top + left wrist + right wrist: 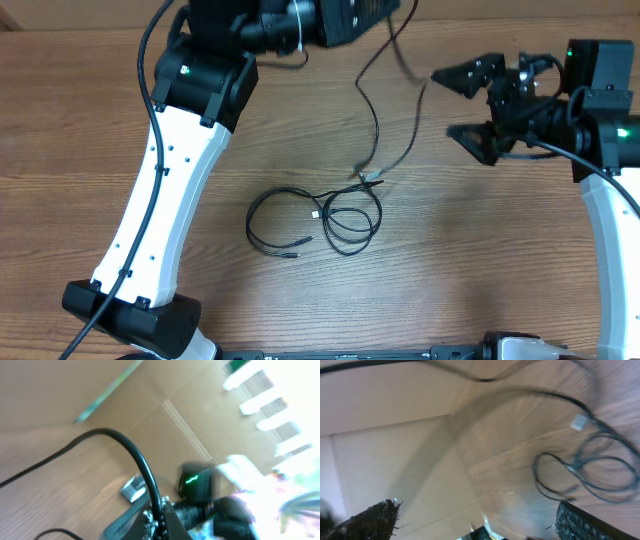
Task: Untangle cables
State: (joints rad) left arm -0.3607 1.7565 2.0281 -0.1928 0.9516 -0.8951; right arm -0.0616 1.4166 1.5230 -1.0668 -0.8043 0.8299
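Your left tool [160,527] sits high at the far edge of the brown wooden counter [500,260]. In the left wrist view, which is blurred, it looks pinched closed on one lifted black strand [135,455] that arcs up out of its fingers. From overhead, that strand [372,110] drops from the tool down to the counter, where it meets the rest of the thin black cables with small silver-tipped plugs [320,215]. Those cables lie in overlapping loops near the middle of the counter, between the two arms. Your right tool [465,100] hangs to the right of the raised strand and apart from it. Its jaws are spread wide with nothing between them, and its dark fingers [370,520] sit at opposite sides of the right wrist view. That view also shows the cable loops [580,462] on the wood beyond the fingers, with a silvery plug [579,421] beside them.
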